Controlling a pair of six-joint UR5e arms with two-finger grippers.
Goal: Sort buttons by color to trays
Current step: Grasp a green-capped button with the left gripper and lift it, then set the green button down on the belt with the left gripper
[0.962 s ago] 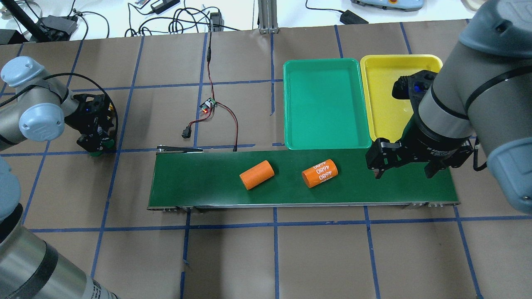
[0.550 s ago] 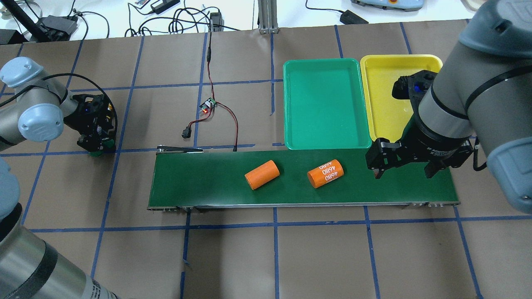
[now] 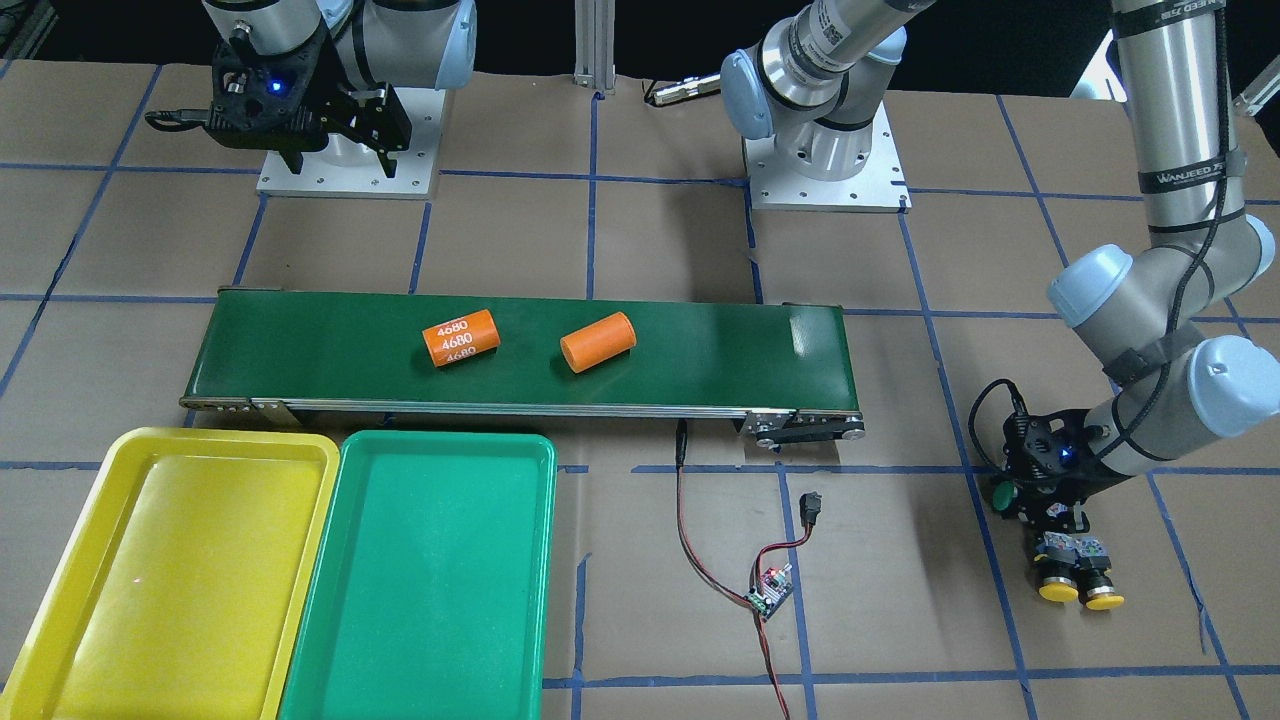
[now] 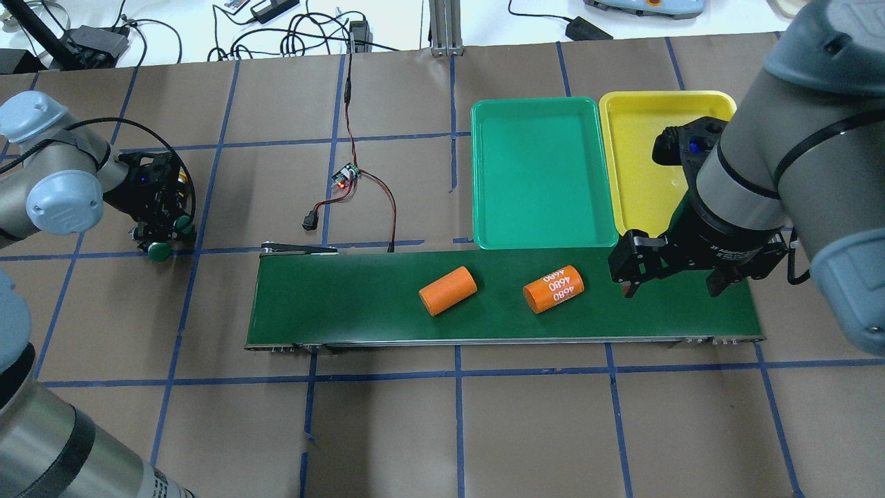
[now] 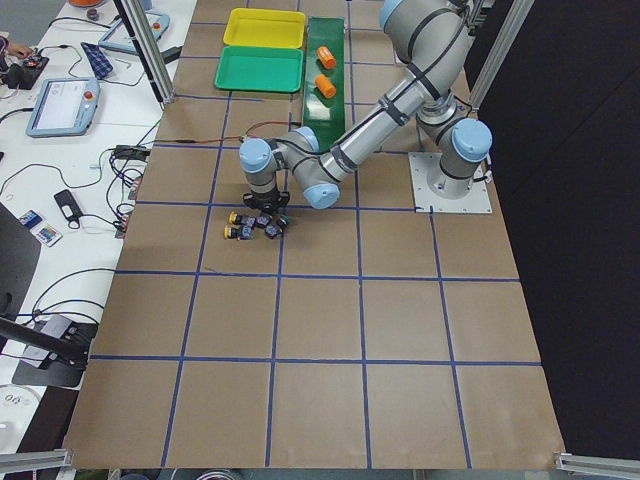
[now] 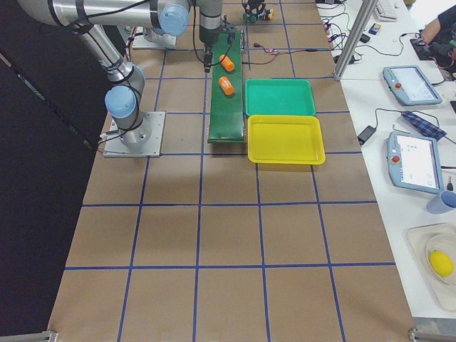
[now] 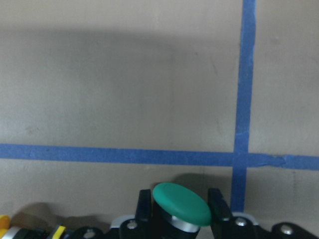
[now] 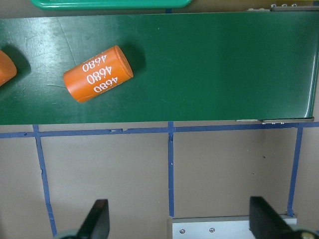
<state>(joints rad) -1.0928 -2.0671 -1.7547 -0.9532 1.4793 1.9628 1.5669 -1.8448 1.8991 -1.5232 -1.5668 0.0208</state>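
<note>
My left gripper (image 4: 160,234) is at the far left of the table, shut on a green button (image 7: 181,204) whose cap shows between its fingers. In the overhead view two green caps show at this gripper, one (image 4: 159,251) and another (image 4: 183,223); I cannot tell there which is the held one. Two yellow buttons (image 3: 1075,592) lie together just beyond it. The green tray (image 4: 543,173) and the yellow tray (image 4: 636,159) stand side by side behind the belt, both empty. My right gripper (image 4: 669,287) is open and empty above the belt's right end.
A long dark-green conveyor belt (image 4: 332,297) carries a plain orange cylinder (image 4: 448,291) and one printed "4680" (image 4: 553,289). A small circuit board with red and black wires (image 4: 347,176) lies behind the belt's left end.
Both orange cylinders have moved to the right along the belt. My left gripper has shifted slightly and the green caps show more. The right arm has not moved.
</note>
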